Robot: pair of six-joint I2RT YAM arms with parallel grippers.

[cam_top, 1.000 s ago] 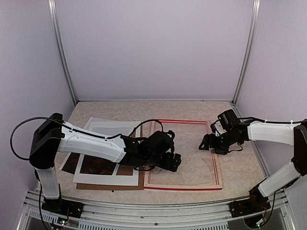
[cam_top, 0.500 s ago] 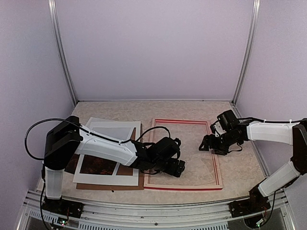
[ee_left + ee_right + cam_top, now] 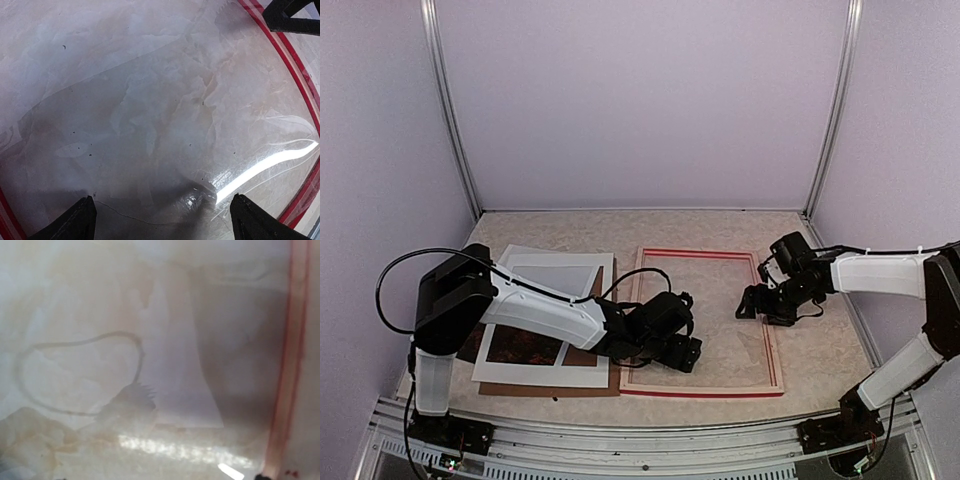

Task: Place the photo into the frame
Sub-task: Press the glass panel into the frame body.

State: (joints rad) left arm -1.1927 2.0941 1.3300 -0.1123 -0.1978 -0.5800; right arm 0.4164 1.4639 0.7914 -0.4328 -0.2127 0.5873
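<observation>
The frame (image 3: 778, 350), red-edged with a clear pane, lies flat at centre right of the table. My left gripper (image 3: 684, 352) hovers low over its near-left inner area, open and empty. In the left wrist view its fingertips (image 3: 76, 224) stand wide apart above the pane, with the frame's red edge (image 3: 298, 70) curving past on the right. My right gripper (image 3: 752, 303) is open over the frame's right side, holding nothing. The photo (image 3: 525, 346) lies to the left of the frame under a white mat board (image 3: 542, 372), its dark red end showing through the window.
A brown backing board (image 3: 592, 386) lies beneath the mat and photo. In the right wrist view only the blurred reflecting pane and the frame's red rail (image 3: 295, 340) show. Metal posts and walls close in the table's back and sides.
My left arm has moved down, carrying its open gripper closer to the frame's pane. The right gripper has barely moved.
</observation>
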